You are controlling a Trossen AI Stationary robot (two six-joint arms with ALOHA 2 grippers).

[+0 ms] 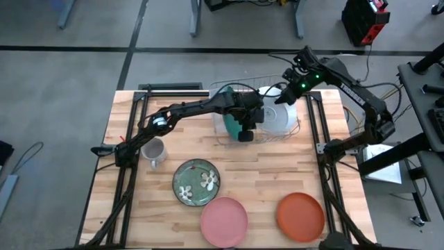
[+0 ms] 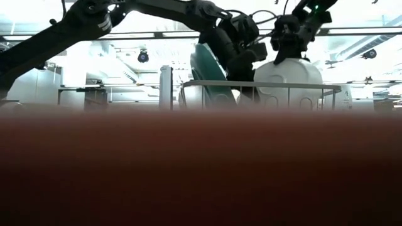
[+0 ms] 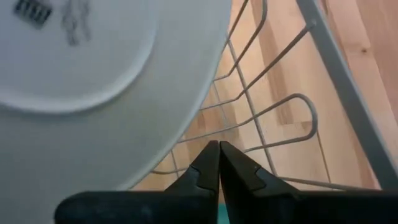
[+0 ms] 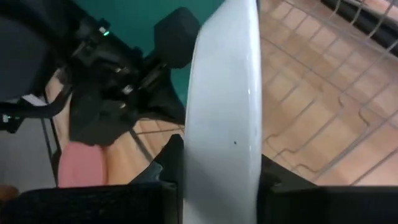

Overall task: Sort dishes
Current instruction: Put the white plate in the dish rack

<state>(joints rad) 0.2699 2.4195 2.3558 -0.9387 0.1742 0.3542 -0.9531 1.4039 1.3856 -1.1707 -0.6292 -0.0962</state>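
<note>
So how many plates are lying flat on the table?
3: the green flowered plate near the middle, the pink plate at the front edge, the orange-red plate beside it. The teal plate stands in the rack.

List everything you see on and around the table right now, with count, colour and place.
Teal plate: one, on edge in the rack's left part.
White plate: one, on edge in the rack, right of the teal plate.
Wire dish rack: one, grey, table's far middle.
Grey mug: one, left side.
Dark green flowered plate: one, near centre.
Pink plate: one, near edge.
Orange-red plate: one, near right.
Left gripper: fingers shut, at the rack.
Right gripper: shut on the white plate's rim.
</note>
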